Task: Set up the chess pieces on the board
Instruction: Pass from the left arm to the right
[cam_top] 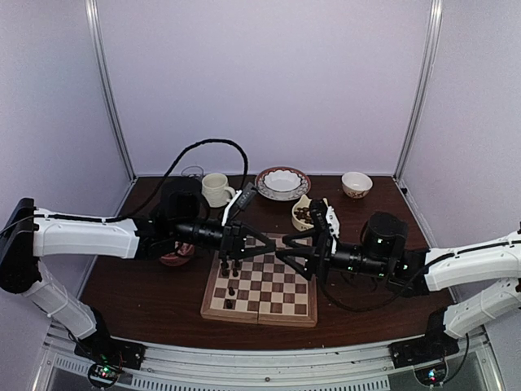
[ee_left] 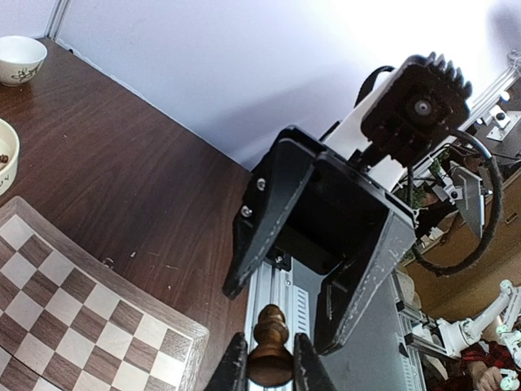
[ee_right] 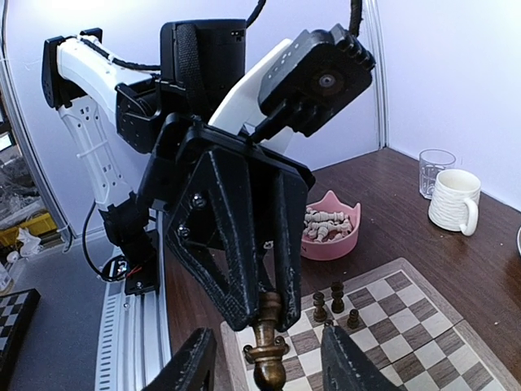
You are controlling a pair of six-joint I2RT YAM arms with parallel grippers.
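Left claw (ee_left: 269, 368) clamps dark chess piece (ee_right: 264, 350) aloft over board (cam_top: 269, 303); right claw (ee_right: 267, 368) wide, straddling it. Risk: early left release or off-centre right pinch drops piece, toppling placed pieces (ee_right: 334, 298)

Cream mug (cam_top: 216, 189), glass (cam_top: 192, 173), patterned plate (cam_top: 282, 196), small bowl (cam_top: 356, 184).

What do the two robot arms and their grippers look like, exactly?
The left arm and right arm have white shells and black joints. A black cable loops above the left one. The left gripper and right gripper are black, with wedge-shaped fingers.
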